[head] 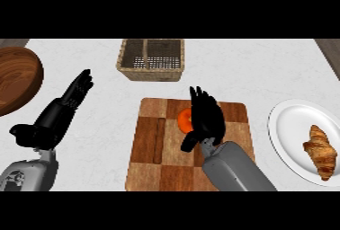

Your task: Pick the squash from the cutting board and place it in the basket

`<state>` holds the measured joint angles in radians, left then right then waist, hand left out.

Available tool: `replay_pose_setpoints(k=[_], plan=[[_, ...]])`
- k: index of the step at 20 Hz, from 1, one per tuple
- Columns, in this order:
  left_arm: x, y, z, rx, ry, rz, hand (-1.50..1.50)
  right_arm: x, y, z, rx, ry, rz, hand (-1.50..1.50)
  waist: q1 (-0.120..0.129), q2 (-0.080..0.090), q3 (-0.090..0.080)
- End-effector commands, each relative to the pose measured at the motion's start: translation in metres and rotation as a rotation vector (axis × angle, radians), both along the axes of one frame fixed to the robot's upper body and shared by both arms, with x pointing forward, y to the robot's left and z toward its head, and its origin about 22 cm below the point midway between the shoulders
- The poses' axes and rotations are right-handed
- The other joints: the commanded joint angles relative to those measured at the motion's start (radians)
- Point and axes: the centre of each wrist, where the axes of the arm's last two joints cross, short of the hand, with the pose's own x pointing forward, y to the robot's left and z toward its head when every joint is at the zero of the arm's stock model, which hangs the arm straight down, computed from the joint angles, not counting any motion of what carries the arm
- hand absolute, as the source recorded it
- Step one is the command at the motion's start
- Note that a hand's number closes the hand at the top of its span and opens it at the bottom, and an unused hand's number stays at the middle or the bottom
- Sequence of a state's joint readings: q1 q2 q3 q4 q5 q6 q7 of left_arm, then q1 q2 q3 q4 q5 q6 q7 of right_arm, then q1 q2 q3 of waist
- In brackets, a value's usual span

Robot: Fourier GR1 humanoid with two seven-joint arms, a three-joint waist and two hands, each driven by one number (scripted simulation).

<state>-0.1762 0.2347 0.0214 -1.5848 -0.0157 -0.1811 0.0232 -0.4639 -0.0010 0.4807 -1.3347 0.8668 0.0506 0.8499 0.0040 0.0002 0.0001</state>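
Two hands show above a white counter [252, 67]. The right hand [204, 117] hangs over the middle of the board [149, 148], fingers straight, close together and pointing away from the robot, thumb down at the near side. The orange squash [185, 120] lies on the board, mostly hidden beneath this hand, only its left part showing; whether the fingers touch it cannot be told. The left hand [66, 104] rests at the left, open, fingers straight and together, well apart from the board. The basket [150, 59] stands beyond the board, near the far edge. A wooden bowl [16, 81] sits at the far left. A white plate [289, 130] at the right holds a croissant [320, 152].
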Motion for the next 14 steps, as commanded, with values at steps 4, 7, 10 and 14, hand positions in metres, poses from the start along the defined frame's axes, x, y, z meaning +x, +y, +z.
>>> replay_pose_setpoints(k=[4, 7, 10, 14], plan=[[-0.002, -0.010, 0.007, -0.001, 0.001, 0.004, 0.00, 0.011, 0.005, -0.015, 0.018, 0.046, 0.027, -1.50, 0.004, 0.000, 0.000], [0.005, 0.002, -0.004, 0.001, -0.008, -0.006, 0.00, 0.007, 0.006, -0.022, 0.016, 0.086, 0.053, -1.50, 0.002, 0.001, 0.000], [-0.010, -0.003, -0.003, 0.003, 0.002, -0.010, 0.00, -0.004, 0.011, -0.033, -0.024, 0.134, 0.104, 1.50, 0.006, 0.000, 0.000], [0.003, 0.007, -0.003, 0.015, 0.008, 0.004, 0.00, 0.008, -0.006, -0.047, -0.025, 0.123, 0.121, 1.50, 0.001, 0.001, 0.000]])
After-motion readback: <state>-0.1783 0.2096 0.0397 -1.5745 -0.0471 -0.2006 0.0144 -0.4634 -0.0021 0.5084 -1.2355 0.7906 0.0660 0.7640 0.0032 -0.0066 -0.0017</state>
